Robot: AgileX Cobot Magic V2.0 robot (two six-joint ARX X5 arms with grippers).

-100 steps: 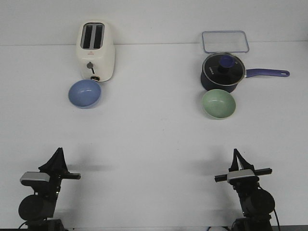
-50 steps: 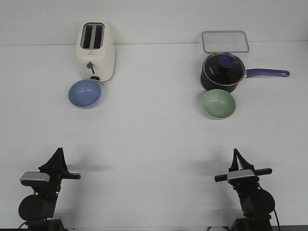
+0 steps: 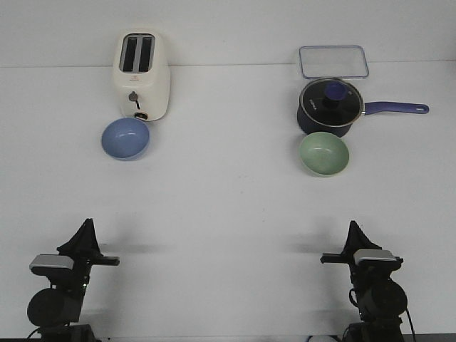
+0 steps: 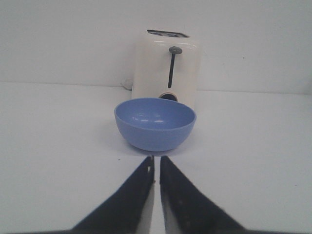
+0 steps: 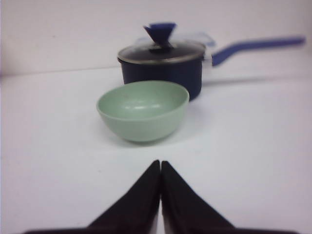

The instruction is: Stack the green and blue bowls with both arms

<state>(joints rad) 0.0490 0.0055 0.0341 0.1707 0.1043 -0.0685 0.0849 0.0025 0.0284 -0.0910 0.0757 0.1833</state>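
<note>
White tabletop (image 3: pixel 228 199), white wall behind. Blue bowl (image 3: pixel 125 138) sits far left, just in front of cream toaster (image 3: pixel 141 75). Green bowl (image 3: pixel 323 154) sits far right, just in front of lidded navy saucepan (image 3: pixel 331 107); clear container (image 3: pixel 333 61) behind pan. Left gripper (image 4: pixel 155 168) and right gripper (image 5: pixel 160 168) at near edge, well apart from bowls, jaws closed, empty.

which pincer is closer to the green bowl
Right. The right pincer sits at the near edge of the table, roughly in line with the green bowl. The left pincer is far across the table, facing the blue bowl.
</note>
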